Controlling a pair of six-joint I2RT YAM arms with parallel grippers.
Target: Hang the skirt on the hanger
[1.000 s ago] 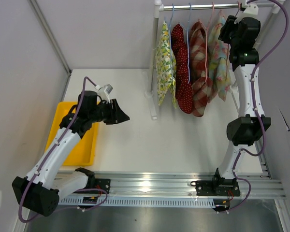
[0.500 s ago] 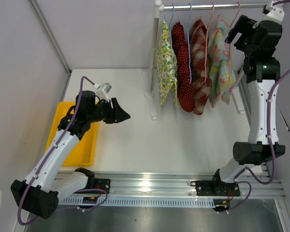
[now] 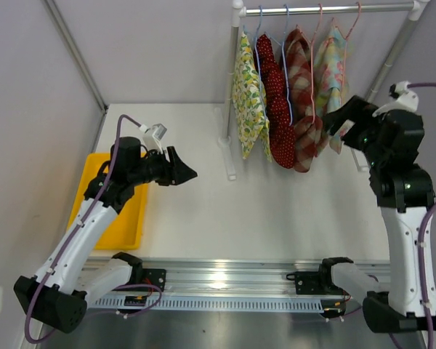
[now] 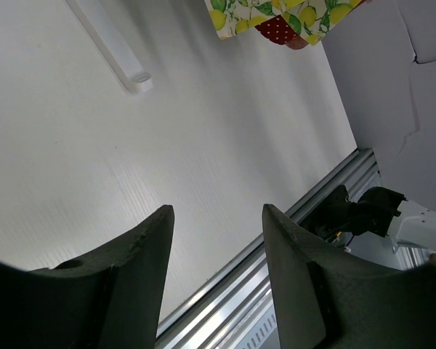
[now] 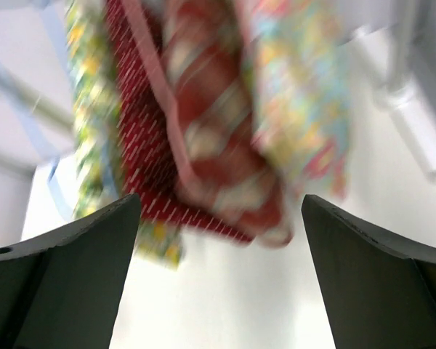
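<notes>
Nearest, the track (image 3: 225, 280) carrying both arm bases is seen along the near edge of the table (image 3: 261, 211). A little farther, at the left, a yellow tray (image 3: 127, 222) is laid on the table, and the left arm is stretched above it. The left gripper (image 3: 187, 173) is held over bare table just right of the tray, pointing right. In its wrist view the fingers (image 4: 131, 269) are shown parted by a moderate gap, with the table surface and part of the track seen between them. Nothing is gripped.

Beyond, the rack's foot (image 3: 231, 173) is rested on the table, and the post (image 3: 234, 87) is raised from it to the rod (image 3: 327, 9) at the far side. To the right, the right gripper (image 3: 333, 120) is held up off the table and aimed left at the hanging clothes. Its fingers (image 5: 65, 276) are spread wide and nothing is held. The garments are seen ahead through the gap, blurred. Whether a fingertip touches cloth cannot be told.

Farthest, four skirts are hung side by side from the rod: the lemon skirt (image 3: 245, 94), the dotted skirt (image 3: 276, 123), the plaid skirt (image 3: 301, 109) and, at the right end, the floral skirt (image 3: 333, 62). Each is carried on its own hanger. The floral skirt is carried on a pink hanger (image 3: 356, 18) hooked over the rod, and it is the one closest to the right gripper.
</notes>
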